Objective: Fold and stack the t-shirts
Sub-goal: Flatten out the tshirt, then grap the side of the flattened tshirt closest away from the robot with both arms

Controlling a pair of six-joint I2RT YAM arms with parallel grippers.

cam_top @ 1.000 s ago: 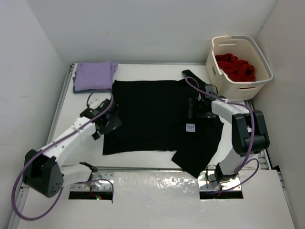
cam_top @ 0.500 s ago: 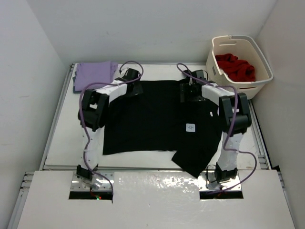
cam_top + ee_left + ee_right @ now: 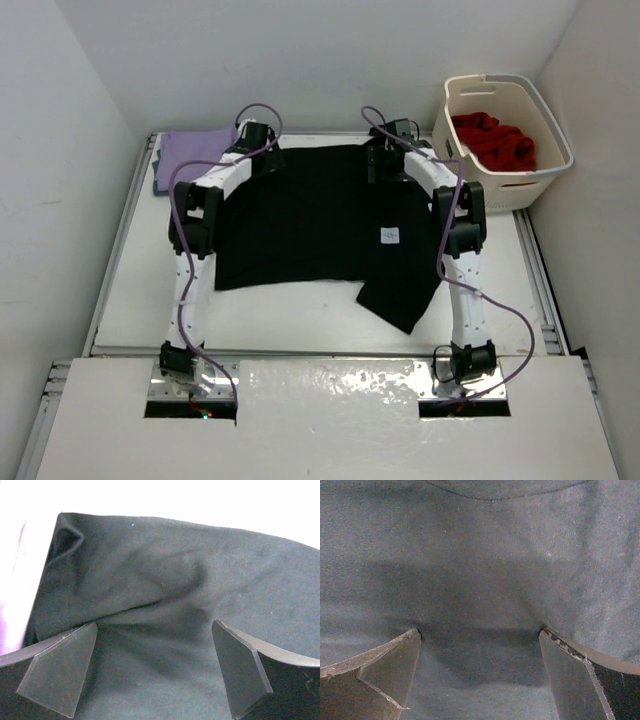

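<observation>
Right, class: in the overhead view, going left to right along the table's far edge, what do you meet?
Folded lavender purple cloth t-shirt, left tool, right tool, cream plastic laundry basket holding the red cloth t-shirt.

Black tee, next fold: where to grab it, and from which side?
Probably best: pinch the far edge of the black t-shirt near both corners, from above. It lies flat, so only an edge offers a lip. The left gripper and right gripper hang open near that edge.
</observation>
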